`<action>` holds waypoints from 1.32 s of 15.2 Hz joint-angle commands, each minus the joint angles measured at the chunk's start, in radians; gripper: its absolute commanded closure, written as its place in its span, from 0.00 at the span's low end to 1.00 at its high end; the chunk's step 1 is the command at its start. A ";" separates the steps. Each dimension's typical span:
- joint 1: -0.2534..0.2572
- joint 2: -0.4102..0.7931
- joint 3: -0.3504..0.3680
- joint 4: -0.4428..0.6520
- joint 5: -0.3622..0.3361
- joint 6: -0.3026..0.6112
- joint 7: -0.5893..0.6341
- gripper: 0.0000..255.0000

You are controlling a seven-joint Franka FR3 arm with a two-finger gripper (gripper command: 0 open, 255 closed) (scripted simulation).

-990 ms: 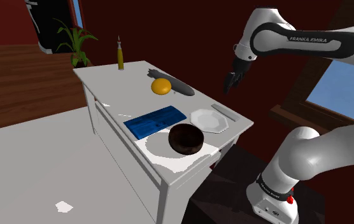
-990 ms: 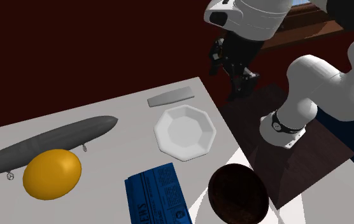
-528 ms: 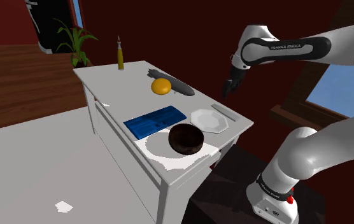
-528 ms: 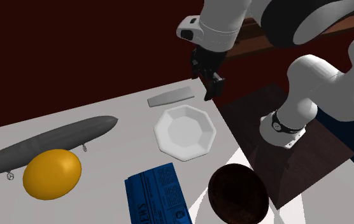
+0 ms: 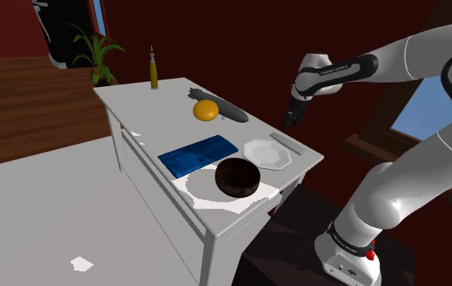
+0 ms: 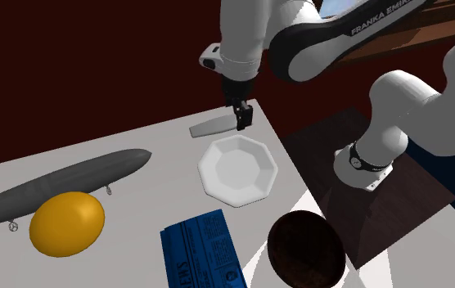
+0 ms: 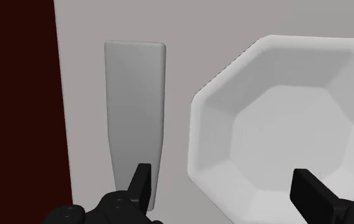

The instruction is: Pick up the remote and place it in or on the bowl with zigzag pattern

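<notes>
Dim scene, hard-edged sunlit patches
</notes>
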 commanded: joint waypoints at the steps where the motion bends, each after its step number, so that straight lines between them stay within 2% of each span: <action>1: -0.002 0.068 -0.038 0.020 0.021 0.039 -0.047 0.00; 4: -0.003 0.186 -0.085 0.060 0.078 0.096 -0.123 0.00; 8: -0.019 0.356 -0.125 0.129 0.190 0.155 -0.242 0.00; 16: -0.033 0.443 -0.112 0.103 0.262 0.253 -0.294 0.00; 20: -0.033 0.443 -0.112 0.103 0.261 0.253 -0.294 0.00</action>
